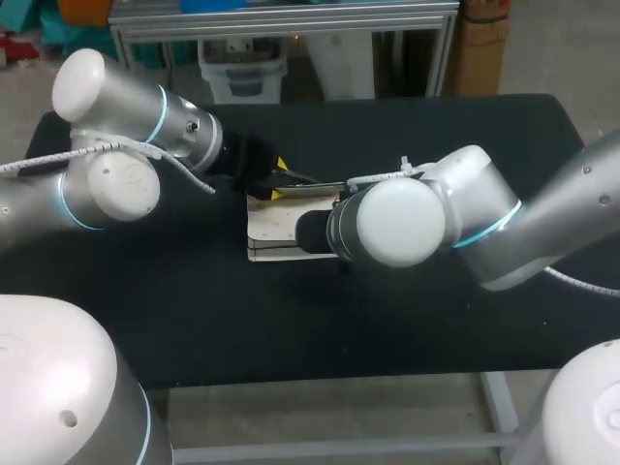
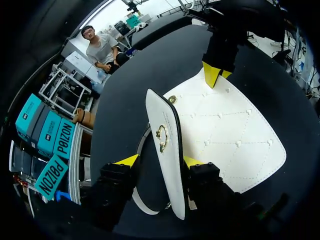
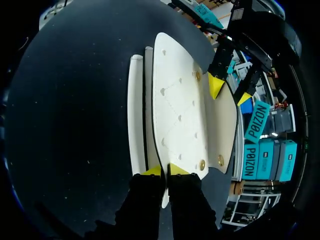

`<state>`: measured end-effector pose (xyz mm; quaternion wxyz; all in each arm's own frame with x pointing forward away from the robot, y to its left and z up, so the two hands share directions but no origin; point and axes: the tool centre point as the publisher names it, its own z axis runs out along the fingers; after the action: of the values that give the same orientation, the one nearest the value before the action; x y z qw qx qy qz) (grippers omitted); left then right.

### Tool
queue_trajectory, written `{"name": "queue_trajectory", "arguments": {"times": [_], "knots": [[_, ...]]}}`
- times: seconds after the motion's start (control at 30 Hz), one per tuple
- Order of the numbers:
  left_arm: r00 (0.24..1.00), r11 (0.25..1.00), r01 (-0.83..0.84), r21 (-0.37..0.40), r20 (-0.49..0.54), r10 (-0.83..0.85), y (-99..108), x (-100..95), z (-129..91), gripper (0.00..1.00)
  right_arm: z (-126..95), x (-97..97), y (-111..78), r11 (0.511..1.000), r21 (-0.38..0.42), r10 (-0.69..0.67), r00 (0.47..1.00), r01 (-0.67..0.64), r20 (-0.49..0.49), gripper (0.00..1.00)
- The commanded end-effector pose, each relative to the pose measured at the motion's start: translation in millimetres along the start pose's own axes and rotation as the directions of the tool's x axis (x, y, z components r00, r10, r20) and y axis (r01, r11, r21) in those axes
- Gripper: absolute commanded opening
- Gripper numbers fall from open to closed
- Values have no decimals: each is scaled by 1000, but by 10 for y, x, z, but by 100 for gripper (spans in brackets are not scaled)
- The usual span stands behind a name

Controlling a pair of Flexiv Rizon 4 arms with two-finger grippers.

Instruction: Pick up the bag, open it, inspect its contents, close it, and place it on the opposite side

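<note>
"Where's the bag [image 1: 276, 228]?"

"Middle of the black table [image 1: 407, 329], lying flat, an arm at each end. The right pincer [image 3: 165, 170] is clamped on one edge of it."

"And the left pincer [image 2: 160, 161]?"

"Spread apart. The raised flap [image 2: 167, 150] stands between its fingers, leaning on one and clear of the other."

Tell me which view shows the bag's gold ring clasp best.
The left wrist view: the clasp sits plainly on the raised flap. The head and right wrist views do not show it.
</note>
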<state>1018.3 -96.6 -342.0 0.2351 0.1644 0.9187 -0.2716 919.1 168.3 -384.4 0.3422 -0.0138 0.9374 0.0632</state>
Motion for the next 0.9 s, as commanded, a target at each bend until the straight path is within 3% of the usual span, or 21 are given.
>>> {"name": "queue_trajectory", "arguments": {"times": [0.03,0.33,0.4,0.5,0.57,0.9], "knots": [[1000,1000,12,-6,-23,-12,26,-80,80,47,17,24,-6,1000,-1,1,1000,-1,4,0],[998,999,32,-4,-47,-32,69,-131,110,28,17,24,-6,1000,-1,1,1000,-1,4,0],[998,999,33,-4,-50,-34,64,-139,109,28,17,24,-6,1000,-1,1,1000,-1,4,0],[997,999,38,-8,-62,-38,61,-147,101,15,17,24,-6,1000,-1,1,1000,-1,4,0],[997,999,42,-14,-72,-43,63,-147,99,0,17,24,-6,1000,-1,1,1000,-1,4,0],[992,998,62,-1,-109,-62,63,-149,76,0,17,24,-6,1000,-1,1,1000,-1,4,0]]}}
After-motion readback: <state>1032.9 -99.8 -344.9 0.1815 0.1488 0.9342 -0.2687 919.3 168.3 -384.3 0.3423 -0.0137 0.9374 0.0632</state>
